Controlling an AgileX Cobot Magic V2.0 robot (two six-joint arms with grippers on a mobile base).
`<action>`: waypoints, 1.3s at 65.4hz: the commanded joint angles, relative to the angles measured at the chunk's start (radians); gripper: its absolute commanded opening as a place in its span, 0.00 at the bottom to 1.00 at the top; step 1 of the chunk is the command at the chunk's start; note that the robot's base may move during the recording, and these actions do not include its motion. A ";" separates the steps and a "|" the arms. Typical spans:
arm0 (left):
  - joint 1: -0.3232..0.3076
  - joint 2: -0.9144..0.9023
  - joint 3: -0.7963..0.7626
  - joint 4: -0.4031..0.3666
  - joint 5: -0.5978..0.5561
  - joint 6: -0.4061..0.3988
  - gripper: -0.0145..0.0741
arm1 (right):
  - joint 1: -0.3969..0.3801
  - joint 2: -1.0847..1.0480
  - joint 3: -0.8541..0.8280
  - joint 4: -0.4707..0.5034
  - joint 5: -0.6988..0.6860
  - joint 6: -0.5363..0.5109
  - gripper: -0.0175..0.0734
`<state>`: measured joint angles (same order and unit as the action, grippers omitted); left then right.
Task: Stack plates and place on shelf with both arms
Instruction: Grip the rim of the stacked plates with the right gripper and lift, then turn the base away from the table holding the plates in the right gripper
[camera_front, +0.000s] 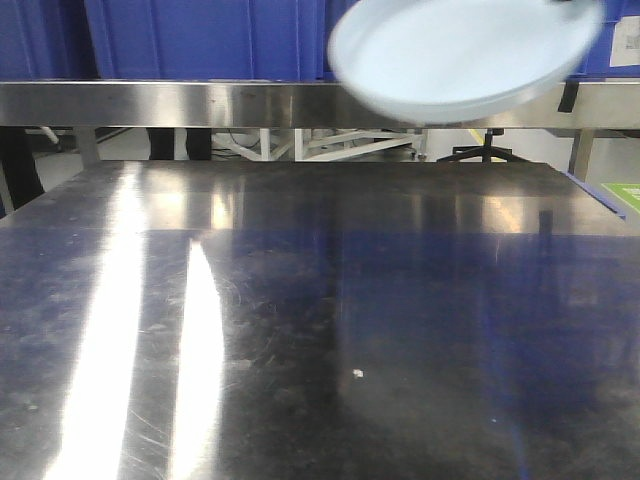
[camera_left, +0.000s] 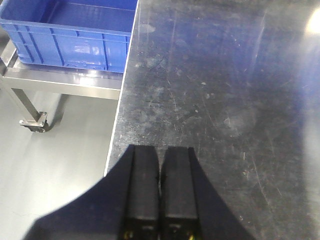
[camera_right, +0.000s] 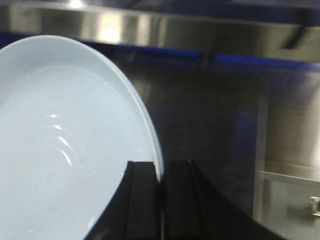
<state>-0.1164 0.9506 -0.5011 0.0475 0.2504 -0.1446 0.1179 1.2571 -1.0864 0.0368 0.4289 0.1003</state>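
Observation:
A pale bluish-white plate (camera_front: 460, 55) hangs blurred in the air at the top right of the front view, level with the steel shelf edge (camera_front: 180, 103). In the right wrist view the same plate (camera_right: 60, 145) fills the left side. My right gripper (camera_right: 161, 170) is shut on its rim, one finger over the plate's inside, one behind. I cannot tell whether this is one plate or two stacked. My left gripper (camera_left: 160, 157) is shut and empty, low over the steel table (camera_left: 225, 100) near its left edge. Only the tip of my right gripper shows in the front view.
Blue plastic crates (camera_front: 200, 40) stand on the shelf behind the plate. Another blue crate (camera_left: 70, 32) sits on a low steel rack left of the table. The table's left edge (camera_left: 120, 105) drops to grey floor. A green-labelled thing (camera_front: 620, 195) lies at the table's far right.

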 joint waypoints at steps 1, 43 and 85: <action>0.002 -0.012 -0.027 0.002 -0.079 -0.009 0.27 | -0.076 -0.159 0.068 -0.003 -0.104 -0.003 0.25; 0.002 -0.012 -0.027 0.002 -0.079 -0.009 0.27 | -0.239 -0.847 0.539 -0.003 -0.081 -0.003 0.25; 0.002 -0.012 -0.027 0.002 -0.079 -0.009 0.27 | -0.239 -0.846 0.539 -0.003 -0.067 -0.003 0.24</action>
<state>-0.1164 0.9506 -0.5011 0.0475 0.2504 -0.1446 -0.1171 0.4048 -0.5205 0.0345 0.4543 0.1003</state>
